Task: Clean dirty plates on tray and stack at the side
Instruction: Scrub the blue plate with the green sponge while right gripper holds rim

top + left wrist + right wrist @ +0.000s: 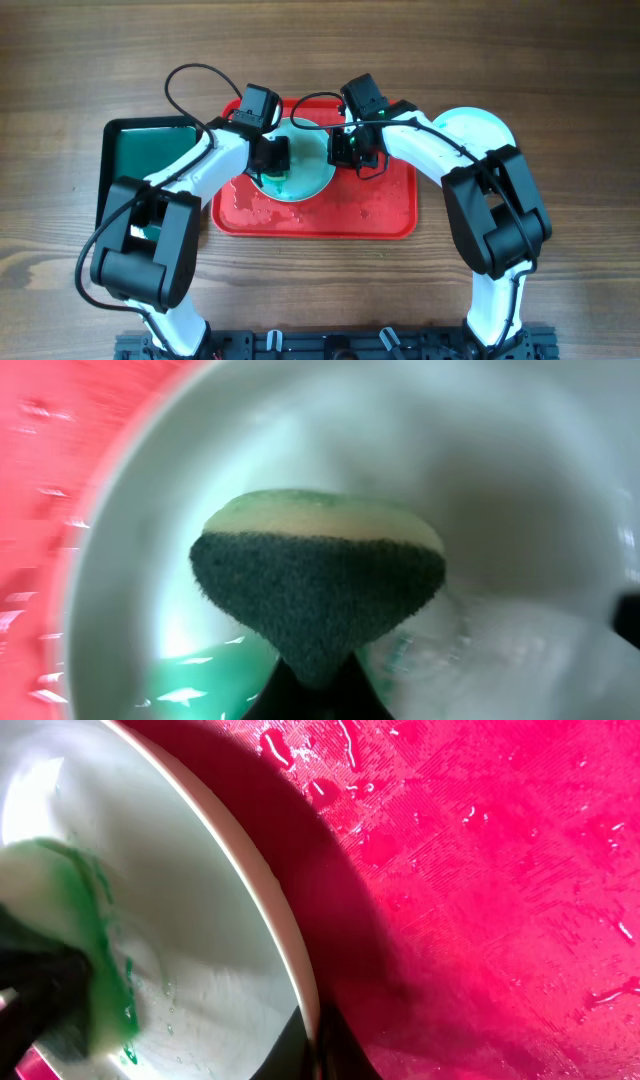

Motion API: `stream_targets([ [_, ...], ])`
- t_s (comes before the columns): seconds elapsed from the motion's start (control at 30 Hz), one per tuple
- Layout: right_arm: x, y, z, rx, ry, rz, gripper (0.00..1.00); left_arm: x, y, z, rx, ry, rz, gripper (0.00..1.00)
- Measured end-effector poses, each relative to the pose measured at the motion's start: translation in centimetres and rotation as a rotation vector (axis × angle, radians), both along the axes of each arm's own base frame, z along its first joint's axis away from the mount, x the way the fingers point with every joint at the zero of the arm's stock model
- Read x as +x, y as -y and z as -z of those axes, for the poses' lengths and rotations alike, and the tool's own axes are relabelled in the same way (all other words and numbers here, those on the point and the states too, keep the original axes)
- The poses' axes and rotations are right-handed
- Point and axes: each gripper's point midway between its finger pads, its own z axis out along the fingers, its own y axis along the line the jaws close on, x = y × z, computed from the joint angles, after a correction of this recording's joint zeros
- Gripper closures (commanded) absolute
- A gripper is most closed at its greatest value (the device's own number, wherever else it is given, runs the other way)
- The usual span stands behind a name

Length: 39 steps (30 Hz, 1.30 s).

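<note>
A pale aqua plate (305, 172) lies on the red tray (380, 215), with a teal-green smear (200, 680) on its wet inside. My left gripper (272, 160) is shut on a sponge (315, 585), dark green scouring side over yellow foam, pressed on the plate (520, 490). My right gripper (350, 150) is shut on the plate's right rim (290, 960), one finger inside and one outside. The sponge and smear (85, 930) show at the left of the right wrist view. Another aqua plate (478, 128) lies on the table right of the tray.
A dark green, black-rimmed tray (140, 160) sits left of the red tray, partly under my left arm. The red tray's floor (500, 870) is wet with droplets. Wooden table surrounds both trays.
</note>
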Motion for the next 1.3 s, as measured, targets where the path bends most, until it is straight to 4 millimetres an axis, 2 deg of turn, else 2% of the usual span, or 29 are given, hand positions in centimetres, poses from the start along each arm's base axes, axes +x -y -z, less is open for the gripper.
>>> stream_targets([
  [0.07, 0.0, 0.0, 0.0, 0.0, 0.0, 0.0, 0.96, -1.1, 2.2, -0.1, -0.088, -0.042, 0.047, 0.96],
  [0.13, 0.0, 0.0, 0.0, 0.0, 0.0, 0.0, 0.96, -2.6, 5.3, -0.1, -0.183, -0.085, 0.118, 0.96],
  [0.2, 0.0, 0.0, 0.0, 0.0, 0.0, 0.0, 0.96, -2.8, 6.4, -0.2, -0.219, -0.082, 0.133, 0.96],
  [0.27, 0.0, 0.0, 0.0, 0.001, 0.0, 0.0, 0.96, -2.0, 6.6, -0.2, -0.224, -0.057, 0.1, 0.96],
  [0.37, 0.2, -0.1, -0.1, 0.004, 0.006, 0.004, 0.96, -0.5, 5.5, 0.0, -0.162, 0.003, 0.039, 0.96],
  [0.47, 0.2, -0.1, 0.0, 0.004, 0.006, 0.004, 0.96, 1.8, 3.3, 0.0, -0.055, 0.094, -0.047, 0.96],
  [0.53, 0.2, -0.1, 0.0, 0.004, 0.006, 0.004, 0.96, 3.3, 0.9, 0.0, 0.029, 0.143, -0.114, 0.96],
  [0.63, 0.2, -0.1, 0.0, 0.004, 0.006, 0.004, 0.96, 3.7, -1.1, 0.1, 0.096, 0.146, -0.165, 0.96],
  [0.73, -0.3, -0.2, 0.0, 0.015, -0.014, -0.006, 0.96, 2.0, -2.7, 0.3, 0.16, 0.053, -0.18, 0.96],
  [0.9, -2.4, -0.9, 0.0, 0.053, -0.082, -0.079, 0.96, -4.3, -3.3, 0.6, 0.143, -0.235, -0.133, 0.96],
  [0.97, -3.0, -0.8, 0.0, 0.06, -0.098, -0.117, 0.96, -5.9, -2.8, 0.6, 0.091, -0.309, -0.082, 0.96],
  [1.07, -3.3, -0.6, 0.0, 0.067, -0.102, -0.147, 0.96, -6.6, -0.9, 0.6, -0.022, -0.325, 0.027, 0.96],
  [1.13, -3.3, -0.5, 0.0, 0.068, -0.098, -0.153, 0.96, -5.9, 0.8, 0.6, -0.097, -0.284, 0.07, 0.96],
  [1.2, -3.1, -0.3, 0.0, 0.068, -0.096, -0.149, 0.96, -4.5, 3.0, 0.5, -0.174, -0.207, 0.104, 0.96],
  [1.3, -2.9, -0.1, 0.0, 0.069, -0.097, -0.141, 0.96, -2.5, 4.6, 0.4, -0.22, -0.132, 0.071, 0.96],
])
